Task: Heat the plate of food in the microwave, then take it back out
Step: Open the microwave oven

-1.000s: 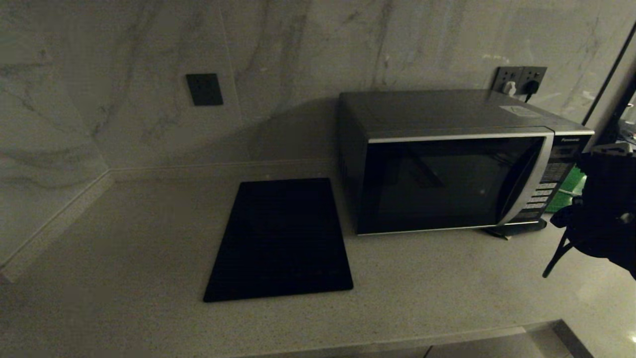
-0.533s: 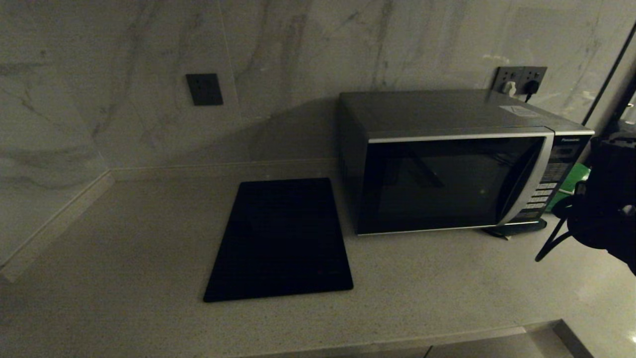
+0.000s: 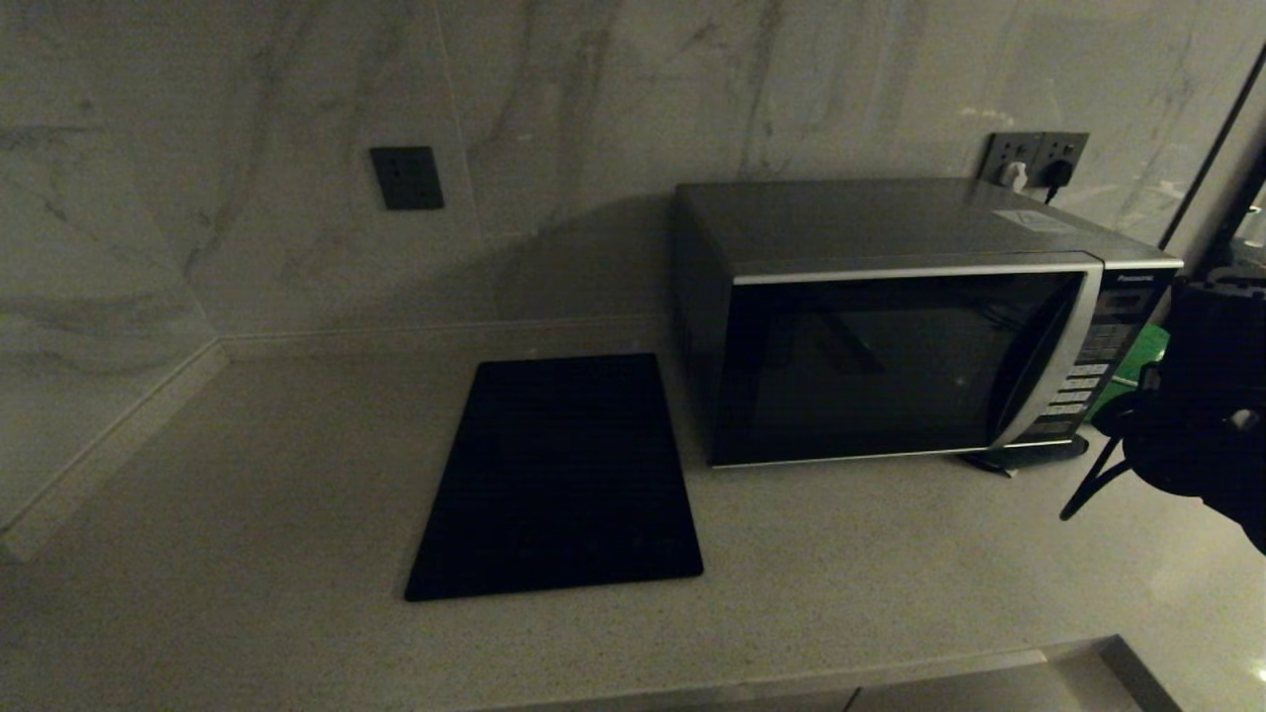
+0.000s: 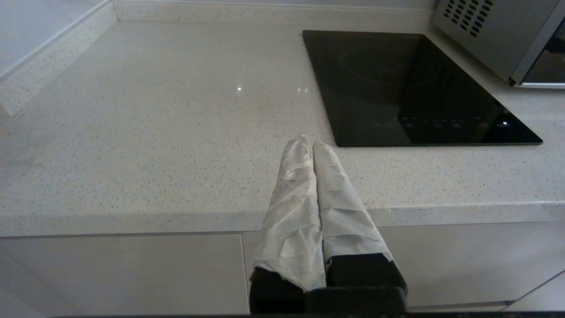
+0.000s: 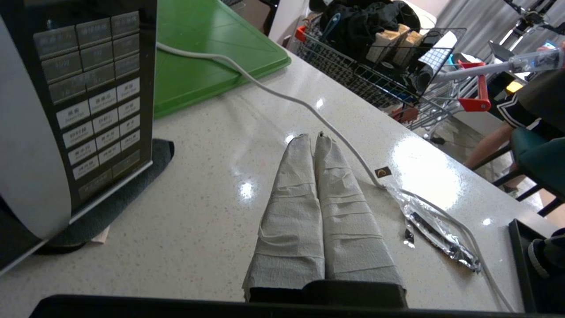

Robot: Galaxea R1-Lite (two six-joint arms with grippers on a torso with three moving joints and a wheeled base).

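Observation:
The black and silver microwave (image 3: 890, 326) stands on the counter against the wall with its dark glass door closed. Its button panel (image 5: 88, 88) fills the side of the right wrist view. The plate of food is out of view. My right arm (image 3: 1202, 425) hangs just to the right of the microwave. The right gripper (image 5: 312, 136) is shut and empty, its paper-wrapped fingers low over the counter beside the panel. My left gripper (image 4: 307, 142) is also shut and empty, held at the counter's front edge, out of the head view.
A flat black rectangular panel (image 3: 564, 475) lies left of the microwave. The green board (image 5: 198, 57) lies behind the oven's right side. A white cable (image 5: 309, 106) and a foil wrapper (image 5: 437, 229) cross the counter near my right gripper. A shopping cart (image 5: 397, 57) stands beyond the counter's edge.
My right arm has shifted slightly beside the microwave's right end. The microwave, the black panel and the left gripper stay as they were.

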